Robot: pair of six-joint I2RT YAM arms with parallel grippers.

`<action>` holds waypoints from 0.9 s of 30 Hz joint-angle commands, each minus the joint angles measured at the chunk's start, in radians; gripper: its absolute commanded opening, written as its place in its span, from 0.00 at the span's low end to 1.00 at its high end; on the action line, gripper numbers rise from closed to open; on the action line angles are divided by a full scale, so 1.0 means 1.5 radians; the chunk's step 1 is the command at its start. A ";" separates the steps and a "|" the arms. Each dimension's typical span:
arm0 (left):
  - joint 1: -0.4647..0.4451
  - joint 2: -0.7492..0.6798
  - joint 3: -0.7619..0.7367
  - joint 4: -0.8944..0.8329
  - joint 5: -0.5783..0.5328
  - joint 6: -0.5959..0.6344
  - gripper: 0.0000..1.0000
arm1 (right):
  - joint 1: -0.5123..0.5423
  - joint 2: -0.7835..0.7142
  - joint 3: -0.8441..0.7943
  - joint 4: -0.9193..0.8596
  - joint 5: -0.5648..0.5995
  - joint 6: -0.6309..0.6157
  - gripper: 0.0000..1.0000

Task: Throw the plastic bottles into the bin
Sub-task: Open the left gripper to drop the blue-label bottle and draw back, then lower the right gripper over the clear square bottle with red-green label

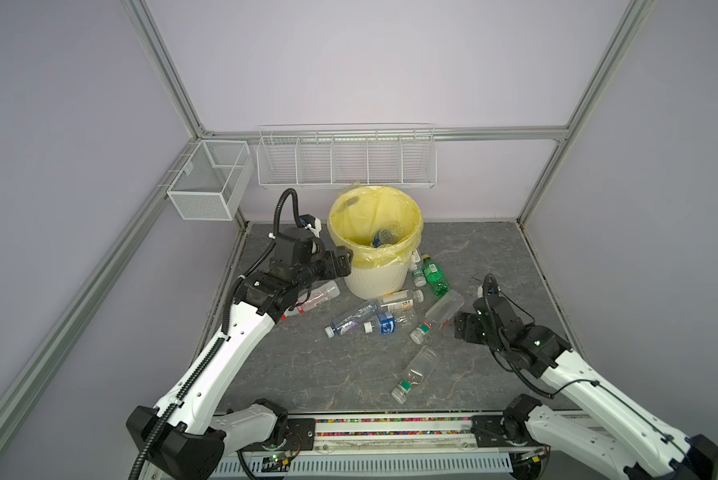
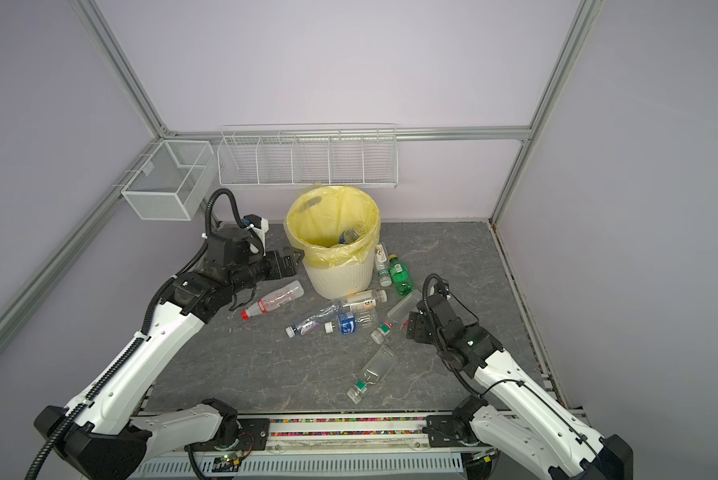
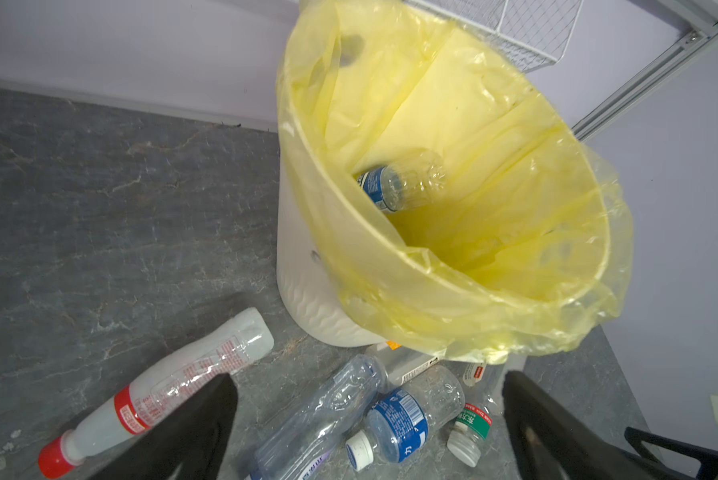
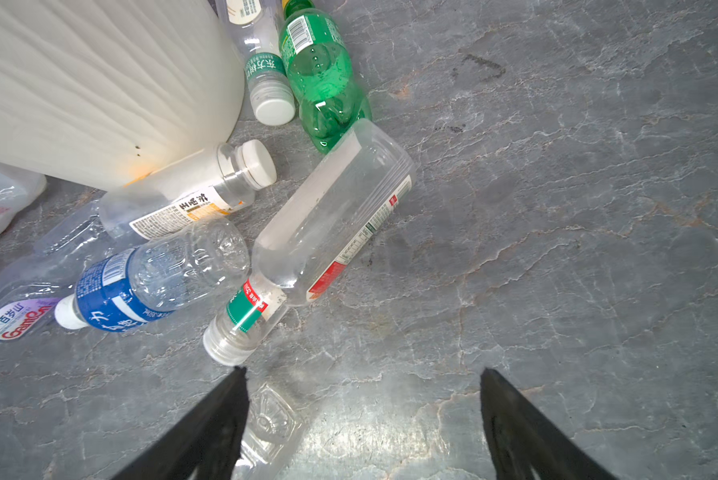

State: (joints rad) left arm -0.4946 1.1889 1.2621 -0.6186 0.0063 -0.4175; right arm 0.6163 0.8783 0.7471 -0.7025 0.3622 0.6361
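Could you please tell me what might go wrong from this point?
1. The open left gripper hangs right beside the bin and its loose yellow bag; pulling away could snag the bag or nudge the bin.
2. The large clear bottle lies against the green bottle and close to the blue-label bottle, so the open right gripper may scatter them when grabbing one.
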 commanded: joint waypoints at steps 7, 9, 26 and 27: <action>0.003 -0.053 -0.095 0.052 0.023 -0.044 0.99 | -0.004 0.040 0.017 0.010 -0.007 0.020 0.88; 0.003 -0.058 -0.113 0.052 0.027 -0.046 1.00 | -0.004 0.061 0.021 0.012 -0.008 0.024 0.88; 0.003 -0.106 -0.230 0.083 0.011 -0.068 1.00 | -0.006 0.257 0.084 0.071 -0.021 0.057 0.89; 0.003 -0.106 -0.235 0.085 0.012 -0.073 1.00 | -0.005 0.269 0.103 0.075 -0.020 0.065 0.88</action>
State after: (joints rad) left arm -0.4946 1.0451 0.9283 -0.5102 0.0380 -0.5064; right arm 0.6136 1.2400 0.8669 -0.6121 0.3244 0.6823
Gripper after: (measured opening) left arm 0.995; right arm 0.885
